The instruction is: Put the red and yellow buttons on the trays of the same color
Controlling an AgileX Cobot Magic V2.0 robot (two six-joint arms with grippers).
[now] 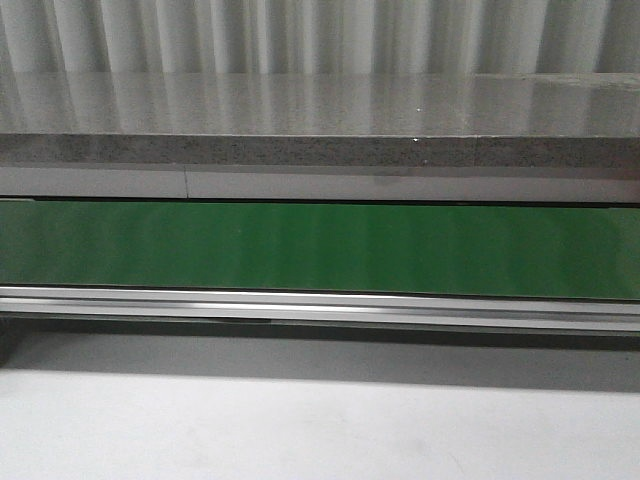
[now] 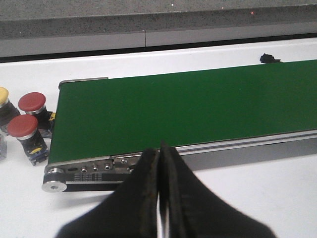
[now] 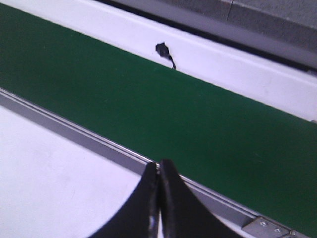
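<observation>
Left gripper (image 2: 159,163): my fingers are pressed together with nothing between them, hanging above the near rail of the conveyor.
Right gripper (image 3: 158,173): likewise closed and empty, poised over the belt's near edge.
Red buttons (image 2: 31,102): two stand at the left edge of the left wrist view, just beyond the conveyor's end roller; the nearer one (image 2: 22,126) sits just beside the other.
Yellow button (image 2: 3,95): partly cut off at the far left, next to the red pair.
Trays: none visible in any view; I cannot tell where they lie.
Step in hand: judged as not yet begun. I should part my left fingers before reaching, approach one red cap from above, and avoid nudging its close neighbours.
Surface: a green conveyor belt (image 1: 320,248) with an aluminium rail (image 1: 320,303) crosses a white table (image 1: 300,430). A small black fitting (image 3: 162,49) sits at the belt's far side.
Room: a speckled grey ledge (image 1: 320,150) and a corrugated pale wall (image 1: 300,35) lie behind.
</observation>
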